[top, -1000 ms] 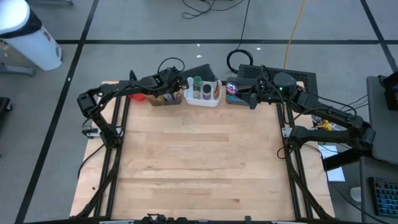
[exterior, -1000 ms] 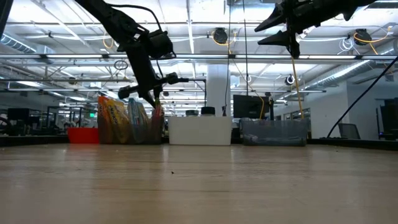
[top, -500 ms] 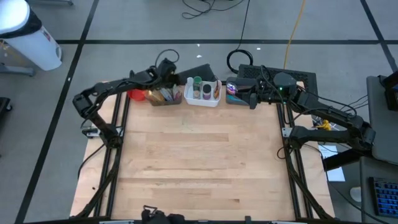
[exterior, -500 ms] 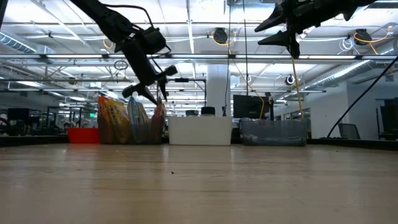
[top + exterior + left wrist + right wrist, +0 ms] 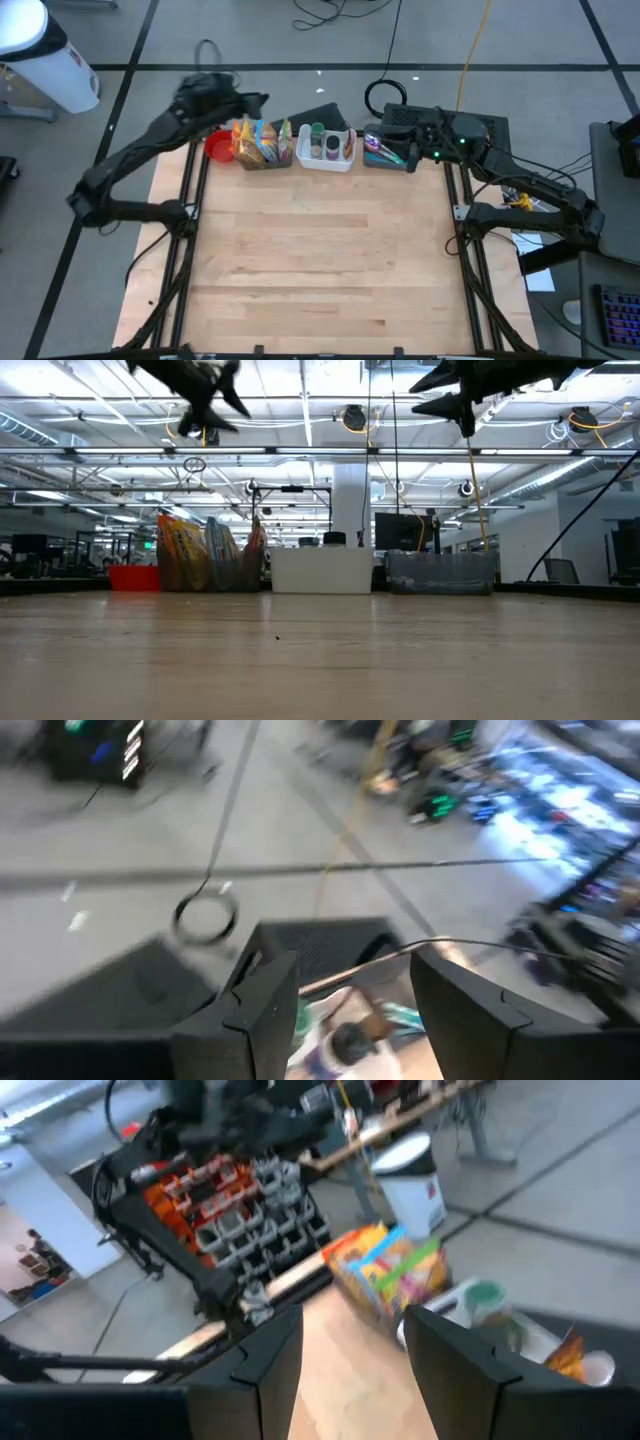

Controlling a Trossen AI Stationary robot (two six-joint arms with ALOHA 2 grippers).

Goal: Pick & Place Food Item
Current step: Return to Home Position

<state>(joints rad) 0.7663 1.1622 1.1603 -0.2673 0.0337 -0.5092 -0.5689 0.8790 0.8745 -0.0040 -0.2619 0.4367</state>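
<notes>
Several colourful snack bags (image 5: 262, 143) stand upright in a clear bin at the table's far edge; they also show in the low view (image 5: 210, 555) and the right wrist view (image 5: 390, 1265). My left gripper (image 5: 252, 100) hangs high above and just left of that bin, open, with nothing between its fingers (image 5: 350, 970). My right gripper (image 5: 408, 152) hovers high over the far right, above a clear bin (image 5: 385, 150) of wrapped items. It is open and empty (image 5: 350, 1325).
A red bowl (image 5: 218, 148) sits left of the snack bin. A white bin (image 5: 327, 147) with bottles stands between the two clear bins. The wide wooden tabletop (image 5: 320, 260) stretches toward the near edge. Black frame rails run along both sides.
My left gripper was down at the snack bags with its fingers shut. It has opened, risen steeply and swung toward the table's far left corner, coming away with nothing between its fingers. The bags stay standing in their bin.
</notes>
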